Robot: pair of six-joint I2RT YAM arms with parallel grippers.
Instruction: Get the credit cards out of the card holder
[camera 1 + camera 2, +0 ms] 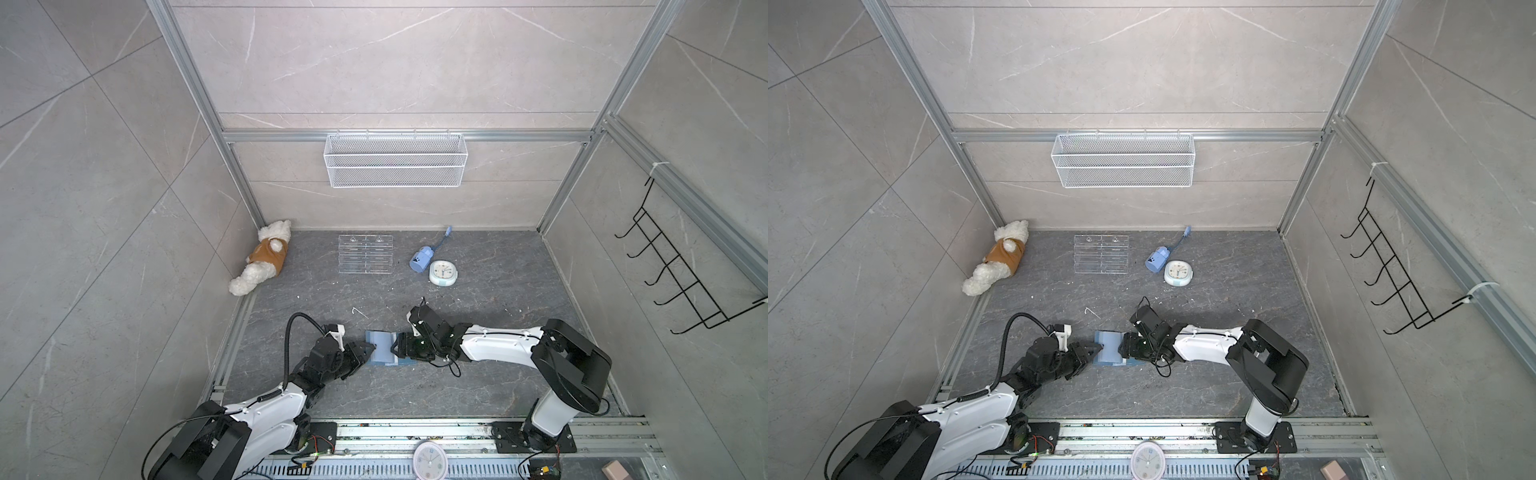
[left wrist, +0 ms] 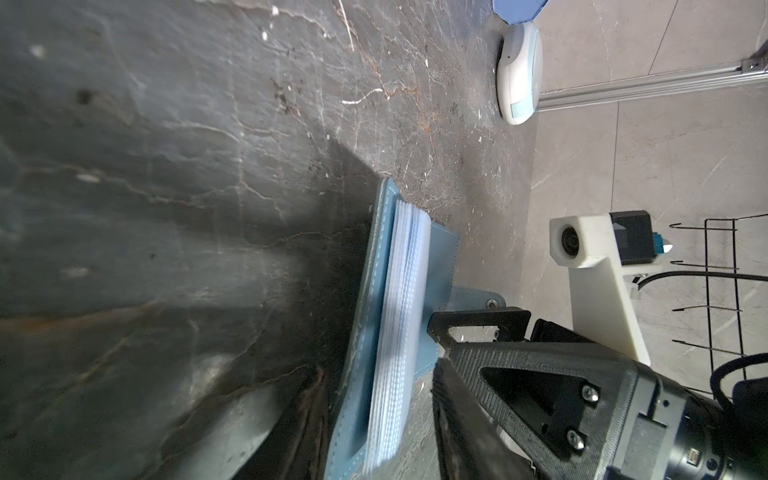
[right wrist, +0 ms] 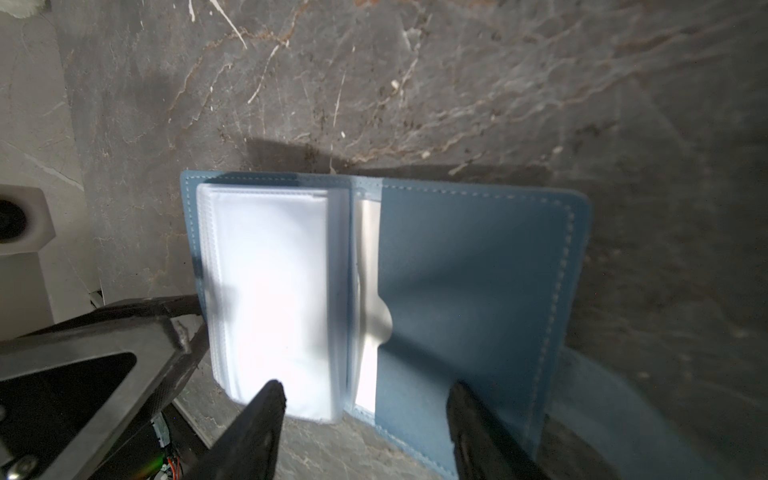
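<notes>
Where the dark grey marbled tabletop nears its front edge, the left claw reaches in from the left with its black jaws partly apart on either side of the left cover and clear-sleeve stack of the dusty-blue stitched card holder; whether they pinch it I cannot tell. That card holder lies open and flat between both arms, its sleeves heaped on its left half, and a pale, silvery-white card peeks from the slit pocket of its right cover. From the right, the right claw hangs over the open pages, wide open and holding nothing, one of its fingers above the sleeves and its mate above the blue pocket. Well behind both claws lie a white plush dog in a brown vest in the left corner, a clear acrylic tiered rack, a small blue cylinder with a cord and, just beside it, a round white-and-mint clock. A black wire hook rack hangs on the right wall.
</notes>
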